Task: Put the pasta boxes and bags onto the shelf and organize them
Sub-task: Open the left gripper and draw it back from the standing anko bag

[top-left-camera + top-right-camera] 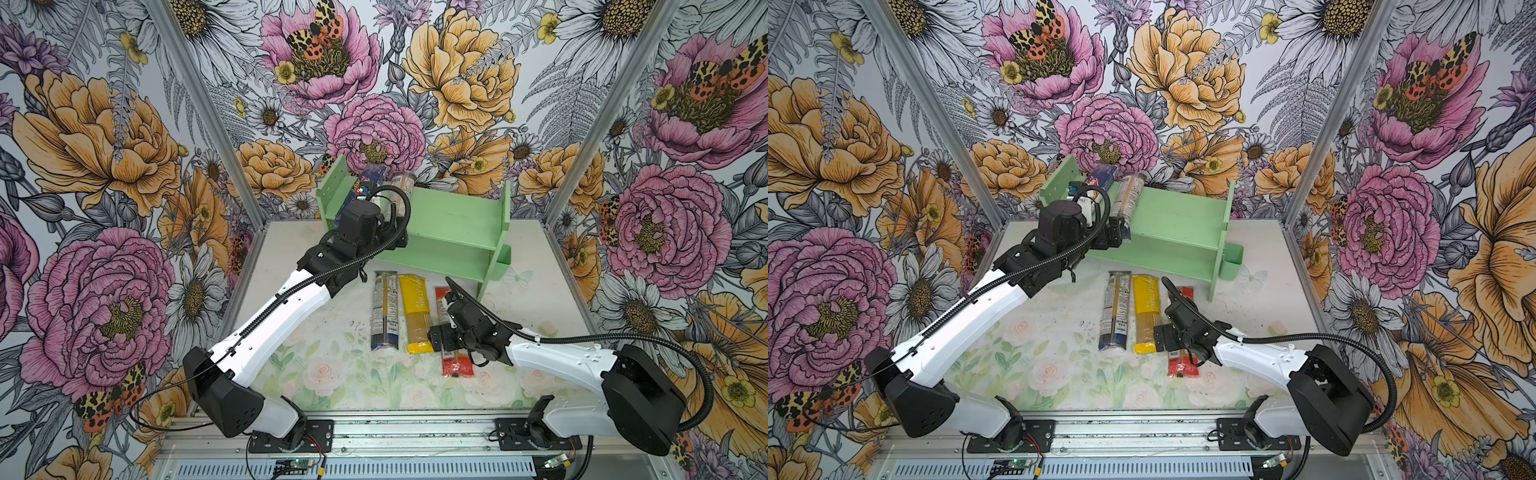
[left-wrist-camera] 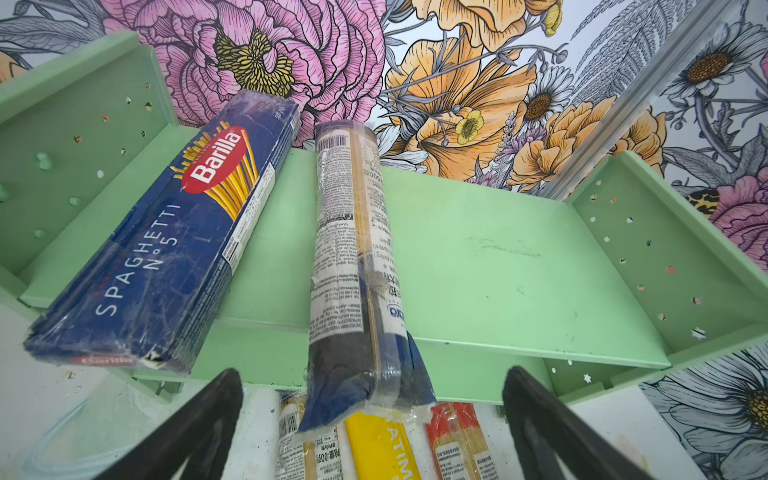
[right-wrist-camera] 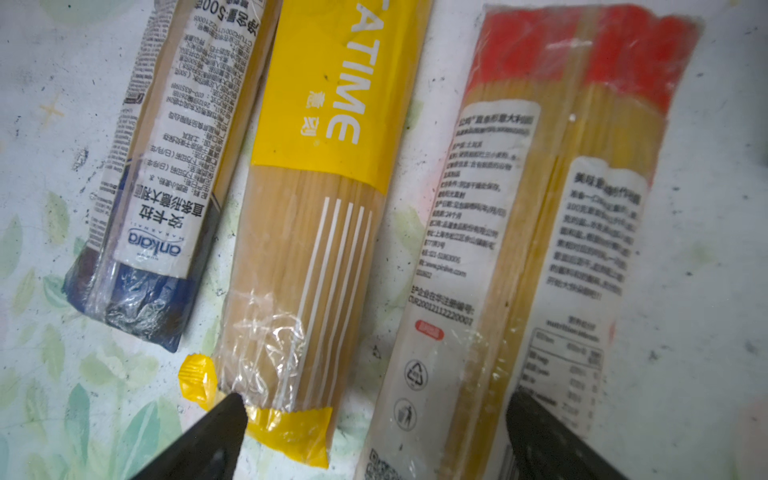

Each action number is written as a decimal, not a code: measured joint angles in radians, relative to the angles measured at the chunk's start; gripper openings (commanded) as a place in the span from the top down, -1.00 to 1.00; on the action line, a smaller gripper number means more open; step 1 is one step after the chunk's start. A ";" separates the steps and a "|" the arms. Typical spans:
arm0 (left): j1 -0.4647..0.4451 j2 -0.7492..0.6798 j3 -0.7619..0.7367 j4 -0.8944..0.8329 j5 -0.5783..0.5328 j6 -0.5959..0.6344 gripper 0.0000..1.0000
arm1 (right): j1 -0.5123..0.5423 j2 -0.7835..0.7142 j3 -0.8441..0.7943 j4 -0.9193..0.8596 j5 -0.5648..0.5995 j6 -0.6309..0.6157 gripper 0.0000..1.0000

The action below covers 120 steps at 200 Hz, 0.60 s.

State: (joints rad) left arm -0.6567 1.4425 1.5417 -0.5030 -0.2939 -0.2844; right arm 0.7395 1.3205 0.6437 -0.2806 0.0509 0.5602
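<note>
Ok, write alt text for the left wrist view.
A Barilla Spaghetti No. 5 box and a navy-ended spaghetti bag lie apart across the top tier of the mint-green shelf, near ends overhanging its front edge. The open left gripper flanks the bag's navy end without touching it. A yellow bag and a red-ended bag lie on the table below.

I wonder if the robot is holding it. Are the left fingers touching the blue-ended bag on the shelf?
Apart. The left wrist view shows the left gripper open, fingers a gap away on each side of the blue-ended bag on the shelf.
</note>
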 measured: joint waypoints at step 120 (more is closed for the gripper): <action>-0.016 -0.225 -0.291 0.047 0.053 -0.033 -0.98 | 0.001 -0.017 0.001 -0.002 0.001 0.000 -0.99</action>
State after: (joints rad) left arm -0.6724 1.2171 1.2503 -0.4557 -0.2409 -0.3172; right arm 0.7403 1.3033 0.6445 -0.2829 0.0517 0.5602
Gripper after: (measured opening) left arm 0.987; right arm 0.995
